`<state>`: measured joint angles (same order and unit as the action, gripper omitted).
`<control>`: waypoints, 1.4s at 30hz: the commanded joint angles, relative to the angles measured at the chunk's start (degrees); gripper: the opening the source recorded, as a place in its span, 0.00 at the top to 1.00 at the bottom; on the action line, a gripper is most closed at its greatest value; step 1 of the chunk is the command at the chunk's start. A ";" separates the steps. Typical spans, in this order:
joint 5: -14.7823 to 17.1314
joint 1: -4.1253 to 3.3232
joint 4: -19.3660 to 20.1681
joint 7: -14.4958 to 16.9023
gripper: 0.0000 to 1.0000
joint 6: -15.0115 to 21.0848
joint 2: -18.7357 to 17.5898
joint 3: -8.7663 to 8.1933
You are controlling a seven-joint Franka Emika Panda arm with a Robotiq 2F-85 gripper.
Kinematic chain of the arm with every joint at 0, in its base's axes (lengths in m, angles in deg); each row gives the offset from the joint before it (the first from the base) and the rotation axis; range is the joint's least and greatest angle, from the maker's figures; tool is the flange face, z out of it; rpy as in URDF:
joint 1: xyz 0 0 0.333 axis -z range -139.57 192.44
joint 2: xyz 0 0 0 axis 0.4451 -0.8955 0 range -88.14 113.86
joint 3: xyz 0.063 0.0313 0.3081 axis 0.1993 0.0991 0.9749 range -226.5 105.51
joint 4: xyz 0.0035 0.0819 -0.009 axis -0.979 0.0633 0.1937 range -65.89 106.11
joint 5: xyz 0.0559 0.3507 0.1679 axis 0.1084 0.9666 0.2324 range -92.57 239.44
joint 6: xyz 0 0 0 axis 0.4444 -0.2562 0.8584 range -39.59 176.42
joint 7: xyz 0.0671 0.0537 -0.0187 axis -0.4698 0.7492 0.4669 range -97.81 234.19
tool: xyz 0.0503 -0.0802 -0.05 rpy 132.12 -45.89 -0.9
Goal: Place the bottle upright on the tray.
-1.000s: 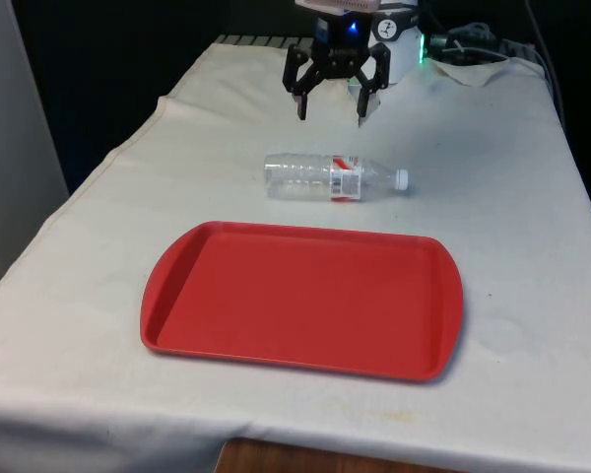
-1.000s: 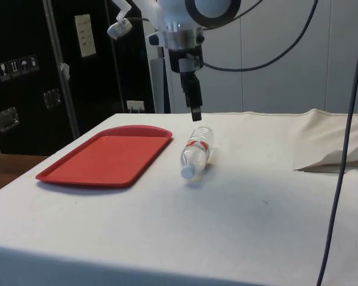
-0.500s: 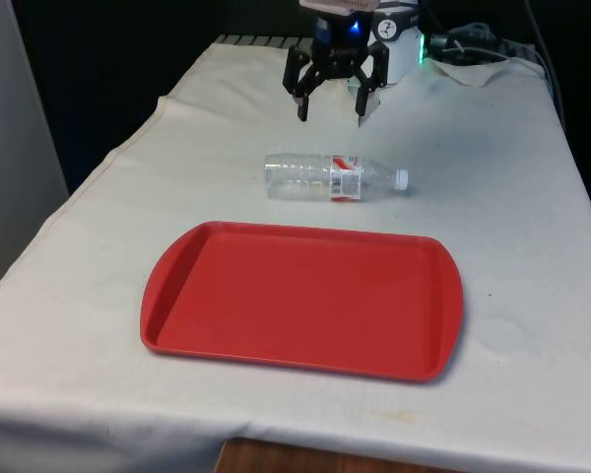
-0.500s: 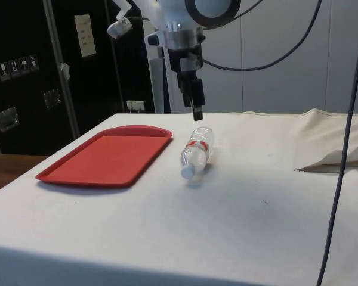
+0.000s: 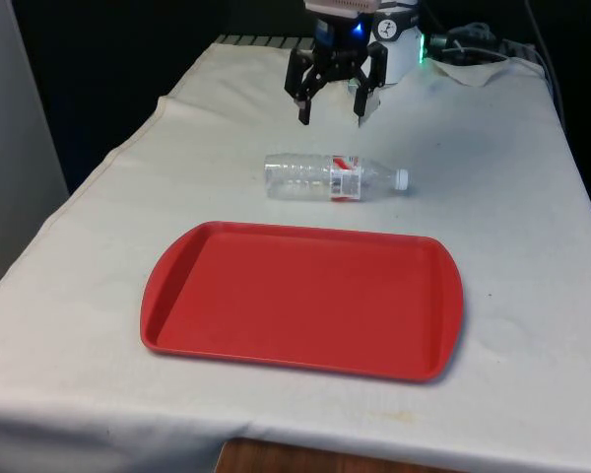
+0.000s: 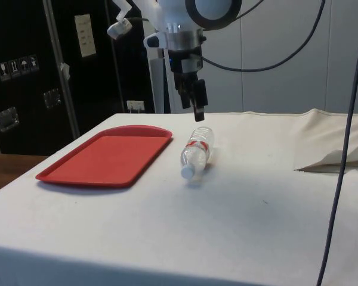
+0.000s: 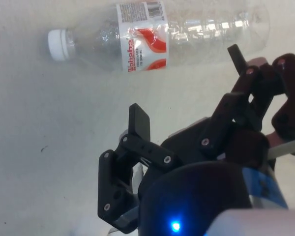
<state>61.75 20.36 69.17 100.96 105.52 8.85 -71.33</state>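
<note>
White cloth covers the surface, where the clear bottle (image 5: 335,177) lies on its side, cap toward 3 o'clock in the front view, just beyond the red tray (image 5: 301,300) at its 12 o'clock edge and not touching it. Over the last second the gripper (image 5: 332,110) has only turned slightly in place, so no grasp has begun. Its jaws stand wide apart, holding and touching nothing.

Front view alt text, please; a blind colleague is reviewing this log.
A clear plastic bottle lies on its side on the white cloth, cap toward the front view's right, just beyond an empty red tray. The open black hand hangs above the cloth behind the bottle.
</note>
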 commanded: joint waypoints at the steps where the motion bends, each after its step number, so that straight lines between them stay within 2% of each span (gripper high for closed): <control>1: 0.00 0.00 0.17 0.52 0.00 0.86 -0.17 0.06; 2: 0.00 0.00 0.00 0.29 0.00 0.00 0.00 0.00; 4: 0.00 0.00 0.17 1.20 0.00 0.97 -0.17 0.06; 10: -0.06 0.00 0.23 3.67 0.00 1.20 -0.40 0.06; 11: 0.00 0.00 0.00 3.21 0.00 0.34 -0.29 0.00; 12: -0.06 0.00 0.23 4.01 0.00 1.26 -0.40 0.06; 18: -0.06 -0.06 0.17 6.36 0.00 1.26 -0.63 0.11; 20: 0.00 -0.06 0.00 6.36 0.00 0.52 -0.52 0.06; 29: -0.11 -0.06 0.17 9.85 0.00 1.49 -0.92 0.17; 30: 0.00 -0.06 0.06 9.63 0.00 0.57 -0.74 0.17; 31: -0.11 0.00 0.17 10.49 0.00 1.49 -0.97 0.17; 40: 0.00 -0.06 0.06 12.83 0.00 1.09 -1.26 0.17; 42: -0.11 -0.06 0.23 13.92 0.00 1.89 -1.38 0.23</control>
<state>61.75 20.30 69.23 114.49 106.61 7.59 -71.15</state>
